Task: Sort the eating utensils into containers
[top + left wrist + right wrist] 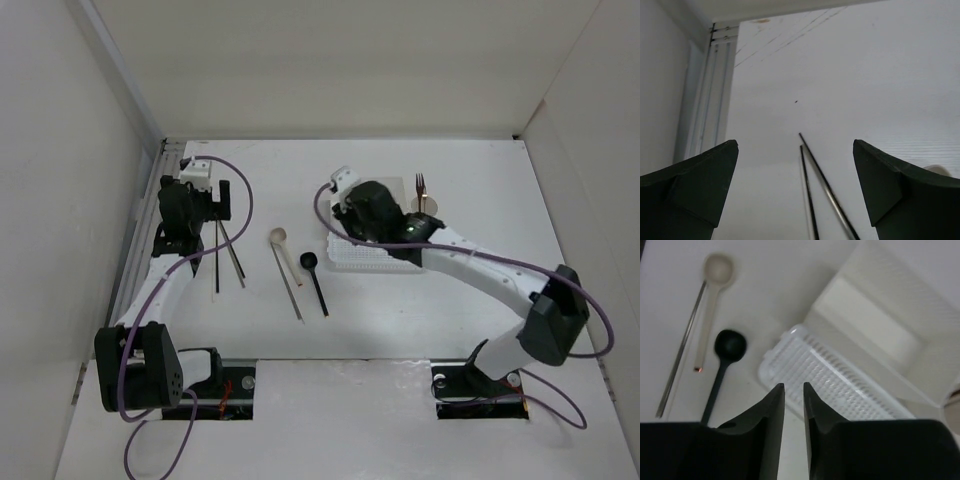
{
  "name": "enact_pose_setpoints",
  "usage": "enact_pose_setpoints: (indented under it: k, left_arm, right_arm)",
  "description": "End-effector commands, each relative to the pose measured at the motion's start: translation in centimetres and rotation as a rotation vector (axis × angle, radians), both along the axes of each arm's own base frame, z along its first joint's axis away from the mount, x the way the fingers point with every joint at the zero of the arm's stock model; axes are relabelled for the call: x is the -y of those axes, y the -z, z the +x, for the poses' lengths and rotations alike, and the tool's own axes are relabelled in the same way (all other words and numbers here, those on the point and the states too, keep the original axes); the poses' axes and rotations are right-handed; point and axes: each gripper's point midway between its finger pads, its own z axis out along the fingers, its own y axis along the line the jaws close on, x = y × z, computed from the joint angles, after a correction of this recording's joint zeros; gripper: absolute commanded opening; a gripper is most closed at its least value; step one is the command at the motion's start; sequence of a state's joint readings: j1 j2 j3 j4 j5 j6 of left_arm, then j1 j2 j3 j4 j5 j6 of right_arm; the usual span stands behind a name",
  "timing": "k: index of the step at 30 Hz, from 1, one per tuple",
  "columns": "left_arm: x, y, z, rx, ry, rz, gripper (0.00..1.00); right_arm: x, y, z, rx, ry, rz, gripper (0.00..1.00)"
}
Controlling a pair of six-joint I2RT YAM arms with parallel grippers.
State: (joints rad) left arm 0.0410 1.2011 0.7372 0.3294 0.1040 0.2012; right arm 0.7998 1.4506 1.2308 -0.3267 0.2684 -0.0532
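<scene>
Two thin dark sticks (226, 255) lie on the table, their far ends between the fingers of my open, empty left gripper (795, 144); they also show in the left wrist view (826, 186). A beige spoon (279, 240), a pale metal stick (290, 288) and a black spoon (312, 268) lie mid-table. My right gripper (794, 385) is shut and empty, hovering over the near left end of the white mesh basket (830, 385). The white square box (875, 325) lies just beyond it. A small fork (421, 187) stands in the cream cup (431, 207).
White walls enclose the table on three sides. A metal rail (150, 215) runs along the left edge close to my left gripper (203, 205). Purple cables (243, 205) loop off both arms. My right gripper (367, 215) covers most of the box from above.
</scene>
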Motion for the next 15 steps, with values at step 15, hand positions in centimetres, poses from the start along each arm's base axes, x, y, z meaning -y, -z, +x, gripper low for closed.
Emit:
enact_pose_setpoints:
  k: [15]
  left_arm:
    - [-1.9,1.9,-3.8,-0.017,-0.134,-0.013,0.99]
  right_arm:
    - [-8.8,14.4,-8.8,-0.433,-0.253,-0.11,0.54]
